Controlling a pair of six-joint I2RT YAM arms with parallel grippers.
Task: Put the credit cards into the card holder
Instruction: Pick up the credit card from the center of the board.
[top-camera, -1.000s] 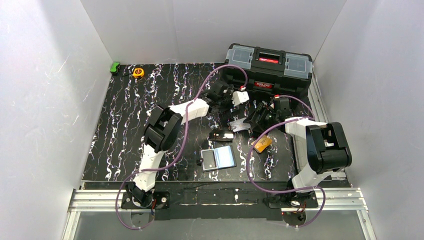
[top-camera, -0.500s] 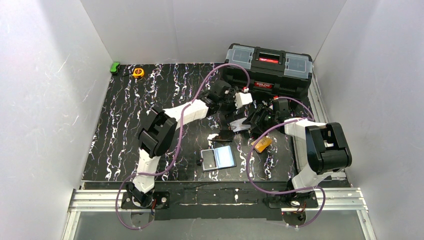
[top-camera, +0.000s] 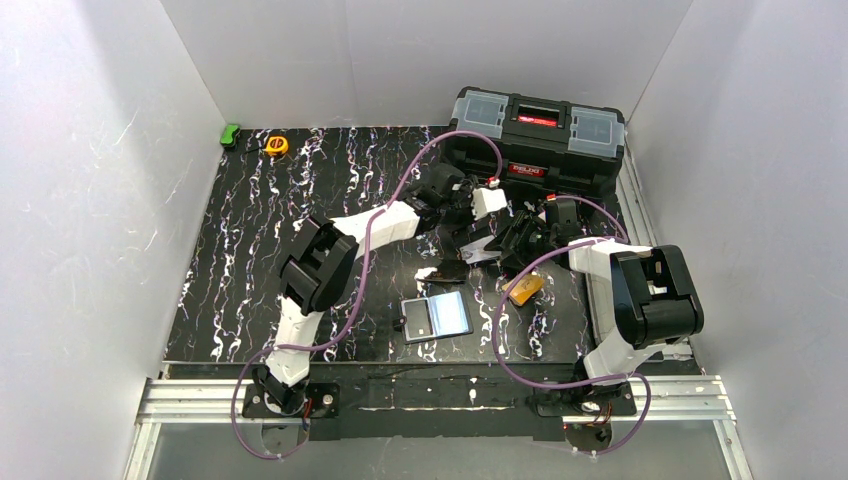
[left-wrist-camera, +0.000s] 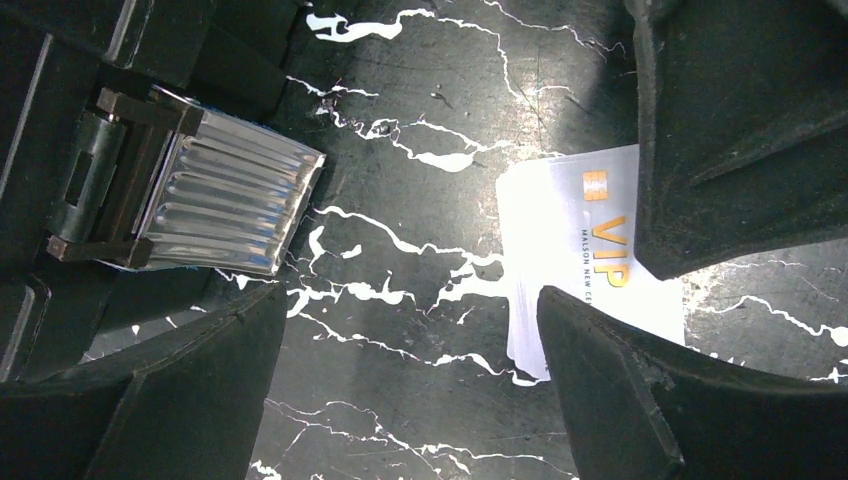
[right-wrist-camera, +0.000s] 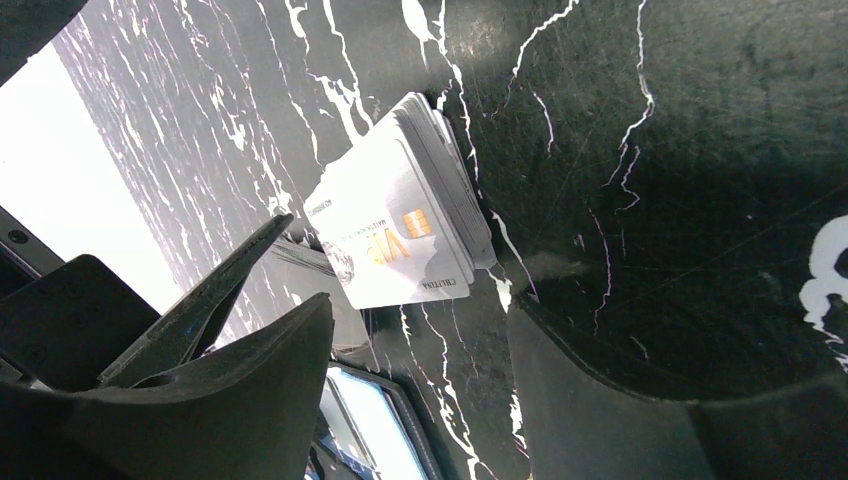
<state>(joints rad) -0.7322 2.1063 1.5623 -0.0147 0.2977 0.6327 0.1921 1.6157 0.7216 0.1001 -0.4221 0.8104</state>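
A stack of silver-grey credit cards (top-camera: 481, 250) with "VIP" print lies on the black marbled table, in front of the toolbox. It also shows in the right wrist view (right-wrist-camera: 400, 235), and its top card in the left wrist view (left-wrist-camera: 575, 260). One orange card (top-camera: 526, 289) lies apart to the right. The black card holder (top-camera: 436, 316) lies open, bluish sleeves up, nearer me; its edge shows in the right wrist view (right-wrist-camera: 375, 420). My left gripper (top-camera: 462, 222) (left-wrist-camera: 412, 300) is open and empty, just above the stack's edge. My right gripper (top-camera: 503, 243) (right-wrist-camera: 420, 310) is open and empty beside the stack.
A large black toolbox (top-camera: 540, 135) stands at the back right; its silver latch (left-wrist-camera: 230, 205) is close to my left gripper. A small dark flat thing with a white end (top-camera: 440, 270) lies left of the stack. A yellow tape measure (top-camera: 276, 145) and a green object (top-camera: 230, 133) sit far left.
My left gripper has moved a little right and away from the toolbox, closer to the card stack. The right arm, cards and card holder have not moved.
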